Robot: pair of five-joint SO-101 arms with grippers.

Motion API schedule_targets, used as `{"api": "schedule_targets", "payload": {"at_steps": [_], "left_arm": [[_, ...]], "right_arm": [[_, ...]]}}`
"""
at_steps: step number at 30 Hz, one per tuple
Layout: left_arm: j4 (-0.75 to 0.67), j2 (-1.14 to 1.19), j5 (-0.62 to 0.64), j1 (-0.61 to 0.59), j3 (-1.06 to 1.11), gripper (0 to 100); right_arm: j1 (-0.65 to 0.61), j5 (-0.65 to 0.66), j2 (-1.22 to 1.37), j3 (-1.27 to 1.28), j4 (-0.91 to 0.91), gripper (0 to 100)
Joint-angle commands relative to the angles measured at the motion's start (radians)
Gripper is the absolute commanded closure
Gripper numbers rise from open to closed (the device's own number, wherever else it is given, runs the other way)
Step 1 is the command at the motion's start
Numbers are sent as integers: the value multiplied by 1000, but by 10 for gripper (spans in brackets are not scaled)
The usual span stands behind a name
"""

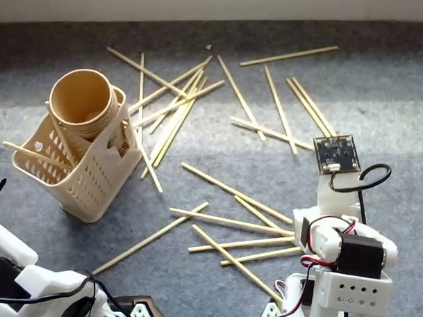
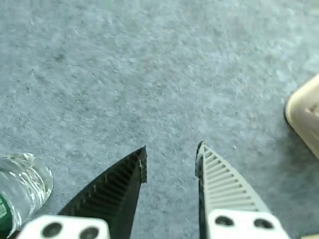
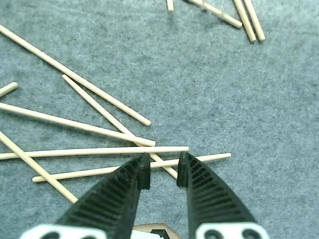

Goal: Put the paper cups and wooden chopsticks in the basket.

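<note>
While the grey desk point(image 1: 389, 69) lies bare along its far edge and in the patch just in front of the basket, its middle and right are strewn with wooden chopsticks point(image 1: 231, 222), many crossing one another. The cream basket point(image 1: 94, 187) stands near the left side with stacked paper cups point(image 1: 81, 100) in it and a few sticks poking out. The right arm point(image 1: 343, 255) sits at the near right edge and the left arm point(image 1: 35, 297) at the near left corner. The right wrist view brings the right tool point(image 3: 162, 167) close; its fingers are narrowly apart, with the tips well above a stick in a crossed cluster. The left wrist view has the left tool point(image 2: 172, 159) spread wider over bare desk; the basket's corner is off to one side and a clear bottle point(image 2: 20, 186) off to the other.
</note>
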Motion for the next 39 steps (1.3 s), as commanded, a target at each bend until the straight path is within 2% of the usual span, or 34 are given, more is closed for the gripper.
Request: {"api": "schedule_targets", "payload": {"at_steps": [1,4,7,9,11,15,21,26,32,36,39], "left_arm": [[-84,-4,78,59,-12,825],[-183,-5,163,148,42,827],[-368,-4,258,199,99,828],[-457,-4,269,223,150,829],[-479,-4,267,243,203,829],[-443,-4,218,291,318,829],[-192,-5,176,398,410,829],[-68,-5,150,409,424,829],[-15,-13,55,417,515,829],[-23,-15,-81,461,533,829],[-86,-15,-89,469,530,829]], "right_arm": [[-7,12,8,-7,-12,886],[-7,12,8,-7,-12,886],[-7,12,8,-5,-12,886],[-7,12,8,-5,-12,886],[-7,12,8,-5,-12,886],[-7,12,8,-5,-12,886],[-7,12,8,-5,-12,886],[-7,12,8,-4,-12,886],[-7,12,8,-4,-12,886],[-7,12,8,-4,-12,886],[-7,12,8,-4,-12,886]]}}
